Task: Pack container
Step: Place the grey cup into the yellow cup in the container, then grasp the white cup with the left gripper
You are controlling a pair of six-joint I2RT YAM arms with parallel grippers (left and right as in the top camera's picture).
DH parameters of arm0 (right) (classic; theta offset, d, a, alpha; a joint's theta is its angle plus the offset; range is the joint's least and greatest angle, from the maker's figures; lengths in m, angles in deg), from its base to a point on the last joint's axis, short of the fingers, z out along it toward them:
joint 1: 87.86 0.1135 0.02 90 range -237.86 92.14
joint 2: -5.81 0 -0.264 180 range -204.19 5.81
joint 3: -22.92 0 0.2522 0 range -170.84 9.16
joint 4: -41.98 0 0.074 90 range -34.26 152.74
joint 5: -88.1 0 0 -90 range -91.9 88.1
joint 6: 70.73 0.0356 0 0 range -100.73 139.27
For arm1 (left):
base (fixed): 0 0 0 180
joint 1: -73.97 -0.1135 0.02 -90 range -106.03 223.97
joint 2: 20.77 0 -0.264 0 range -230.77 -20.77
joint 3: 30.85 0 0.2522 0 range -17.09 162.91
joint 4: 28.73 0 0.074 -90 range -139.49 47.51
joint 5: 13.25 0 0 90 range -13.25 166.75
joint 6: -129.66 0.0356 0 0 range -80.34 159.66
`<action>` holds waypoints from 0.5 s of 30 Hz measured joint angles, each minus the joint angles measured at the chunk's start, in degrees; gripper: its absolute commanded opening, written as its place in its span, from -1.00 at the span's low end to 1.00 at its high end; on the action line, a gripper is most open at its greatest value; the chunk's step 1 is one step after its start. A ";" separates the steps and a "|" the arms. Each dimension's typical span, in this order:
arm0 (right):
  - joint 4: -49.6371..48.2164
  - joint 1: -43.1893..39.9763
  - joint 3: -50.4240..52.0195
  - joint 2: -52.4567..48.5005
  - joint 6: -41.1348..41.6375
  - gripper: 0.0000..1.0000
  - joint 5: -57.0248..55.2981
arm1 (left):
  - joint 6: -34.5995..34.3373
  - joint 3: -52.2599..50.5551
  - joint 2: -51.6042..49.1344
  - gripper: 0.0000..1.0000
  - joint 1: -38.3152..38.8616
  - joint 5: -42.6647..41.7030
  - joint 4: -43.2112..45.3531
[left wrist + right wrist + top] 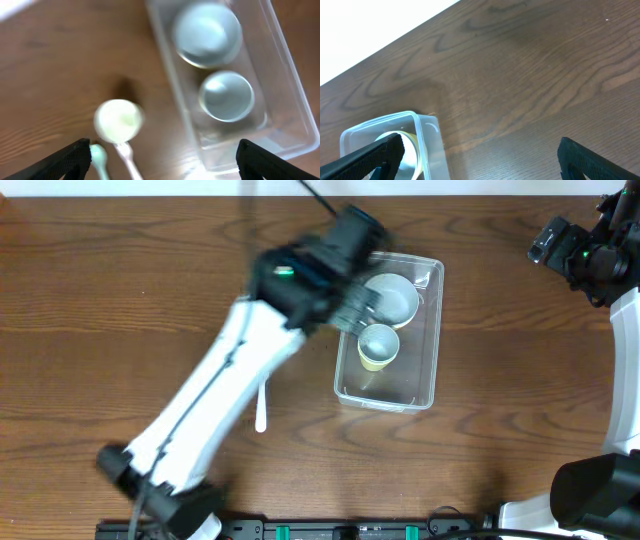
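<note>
Sitting a little toward 2 o'clock from the middle of the table (500, 330), the container (425, 370) is a clear tub that lies flat with its open side up. It has two things in it. A round pale bowl (392, 298) is at the tub's 12 o'clock end. A smaller cup (378, 346) is just beside the bowl, at its 6 o'clock side. The 6 o'clock end of the tub shows only clear plastic.

The left arm (215, 395) reaches in from 7 o'clock, and its dark end hangs over the tub's 10 o'clock edge. It looks blurry from above. In the left wrist view, the left gripper (164, 150) has its two fingers spread wide with nothing between them. Below it, outside the tub, there is a pale round thing (119, 120). It is too blurry to tell what it is.

A thin white utensil (262, 405) lies on the table at 8 o'clock from the tub, well apart from it.

The right gripper (480, 142) is far off at the tub's 2 o'clock side. Its fingers are spread wide too, above bare wood.
</note>
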 measured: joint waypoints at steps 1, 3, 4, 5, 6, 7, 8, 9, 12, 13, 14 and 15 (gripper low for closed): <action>0.00 0.00 0.00 0.00 0.00 0.99 0.00 | -0.07 0.13 1.09 0.86 -1.84 0.42 -0.31; 0.02 0.00 0.00 0.00 0.00 0.98 0.00 | -0.13 -0.07 1.70 0.86 -5.38 1.18 -0.57; 0.00 0.00 0.00 0.00 0.00 0.98 0.00 | -0.17 -0.83 1.27 0.86 -7.37 1.40 -0.35; 0.00 0.00 0.00 0.00 0.00 0.98 0.00 | -0.20 -1.92 0.68 0.86 -8.79 1.60 -0.13; 0.00 0.00 0.00 0.00 0.00 0.98 0.00 | -0.39 -3.45 -0.28 0.86 -10.19 1.79 0.09; 0.00 0.00 0.00 0.00 0.00 0.99 0.00 | -0.68 -5.05 -1.49 0.85 -11.37 1.79 0.33; 0.00 0.00 0.00 0.00 0.00 0.99 0.00 | -1.11 -7.17 -3.26 0.85 -12.66 1.70 0.87; 0.00 0.00 0.00 0.00 0.00 0.99 0.00 | -1.38 -8.83 -4.96 0.83 -13.62 1.31 1.38; 0.02 0.00 0.00 0.00 0.00 0.99 0.00 | -1.77 -13.03 -10.19 0.74 -16.22 -0.90 2.51; 0.00 0.00 0.00 0.00 0.00 0.98 0.00 | -1.90 -14.19 -11.91 0.73 -17.09 -1.81 2.95; 0.00 0.00 0.00 0.00 0.00 0.98 0.00 | -1.90 -15.04 -13.22 0.73 -17.79 -2.73 3.30; 0.00 0.00 0.00 0.00 0.00 0.98 0.00 | -2.08 -15.76 -14.34 0.73 -18.51 -3.67 3.78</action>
